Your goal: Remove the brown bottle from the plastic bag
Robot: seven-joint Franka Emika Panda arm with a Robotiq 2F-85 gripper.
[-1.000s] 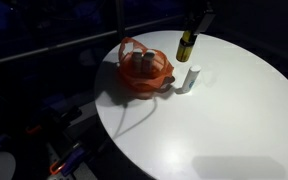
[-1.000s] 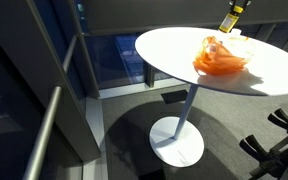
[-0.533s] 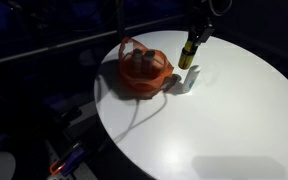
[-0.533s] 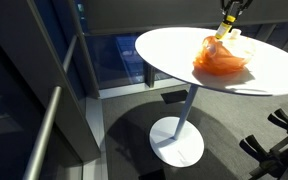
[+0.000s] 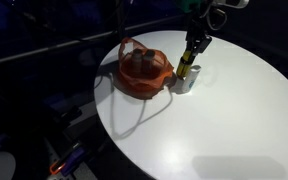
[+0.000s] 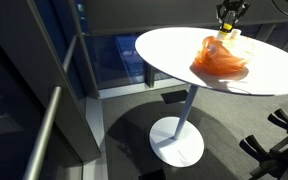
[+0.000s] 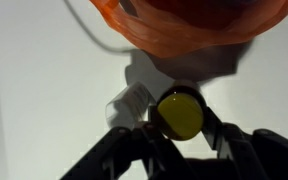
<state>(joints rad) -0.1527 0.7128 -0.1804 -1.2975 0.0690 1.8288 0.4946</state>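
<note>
The arm [image 5: 196, 18] stands over the scene with its wrist vertical, so the gripper [image 5: 193, 50] points straight down. In the wrist view its two dark fingers [image 7: 216, 128] sit on either side of the brown bottle [image 7: 181, 115], jaws clamped on it just below the yellow cap.

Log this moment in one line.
gripper: shut on brown bottle | bottle: upright, outside orange plastic bag, beside it | surface: white table | step: bottle out, not yet released
</note>
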